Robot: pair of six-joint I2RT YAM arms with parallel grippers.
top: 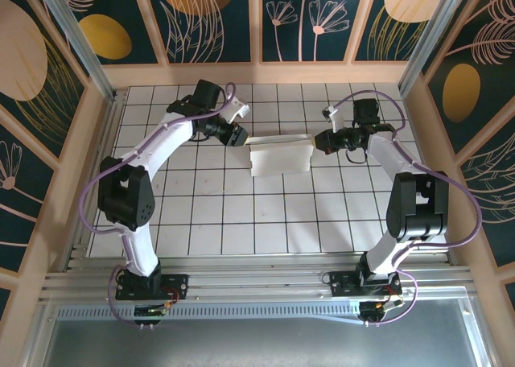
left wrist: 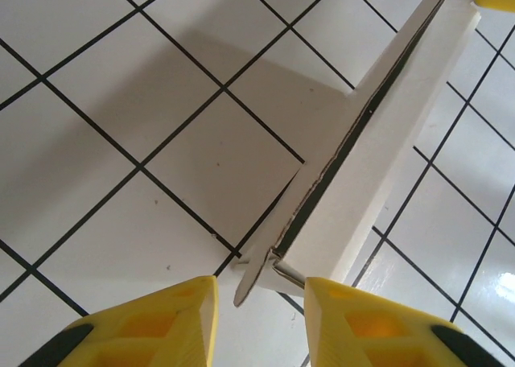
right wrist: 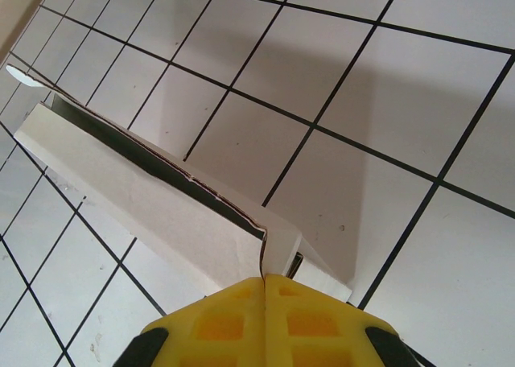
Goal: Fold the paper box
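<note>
Bases of the left arm (top: 133, 198) and right arm (top: 414, 206) sit bolted at the near edge of the white tiled tabletop (top: 209, 222). Farther in, both arms bend toward each other over the middle. Between them the paper box (top: 279, 158) hangs above the tiles, a white, partly folded cardboard piece with its long side running left to right. The left claw (left wrist: 261, 290) is at the box's left end. Its yellow fingers (left wrist: 153, 323) stand a narrow gap apart with a small end flap between them, not squeezed. The right claw (right wrist: 265, 282) is at the right end, its fingers pressed together on a thin corner flap of the box. Beyond, dark wall panels (top: 306, 13) with leaf and flower patterns close off the far side.
</note>
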